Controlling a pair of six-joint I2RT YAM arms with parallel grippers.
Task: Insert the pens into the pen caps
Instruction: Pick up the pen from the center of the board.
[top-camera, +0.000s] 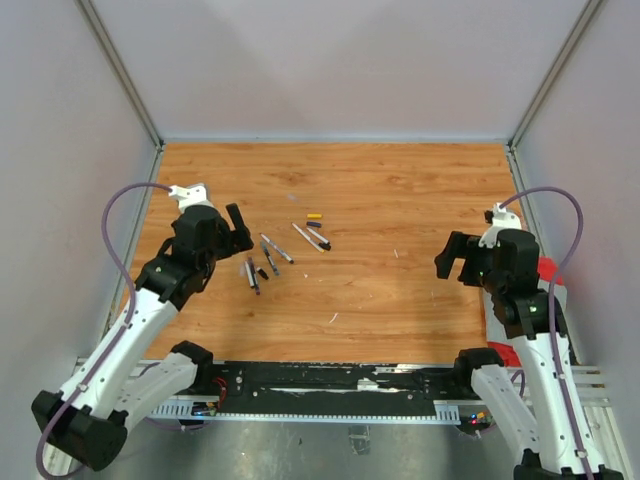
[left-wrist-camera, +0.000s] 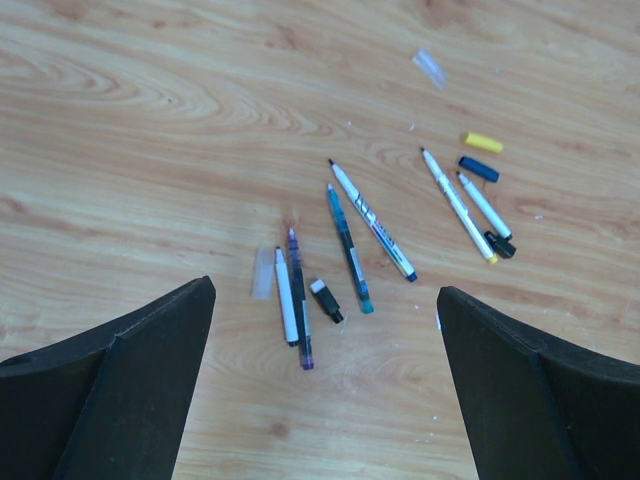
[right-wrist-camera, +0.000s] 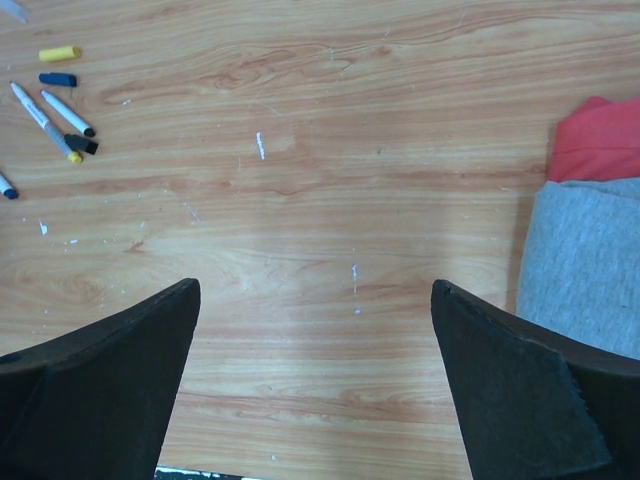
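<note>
Left wrist cam shows left gripper (left-wrist-camera: 325, 292) spread wide, empty, seemingly lined up on pens (left-wrist-camera: 350, 250) at 12 o'clock for grabbing; right gripper (right-wrist-camera: 315, 285) also wide and empty, but not lined up on pens.

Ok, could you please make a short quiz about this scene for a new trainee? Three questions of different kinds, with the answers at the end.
1. Which gripper is nearer the pens?
2. True or false: the left gripper holds a pen.
3. Which colour is the cap lying right beside the yellow cap? A blue, B red, C green.

Key
1. The left gripper.
2. False: it is open and holds nothing.
3. A, the blue cap.
</note>
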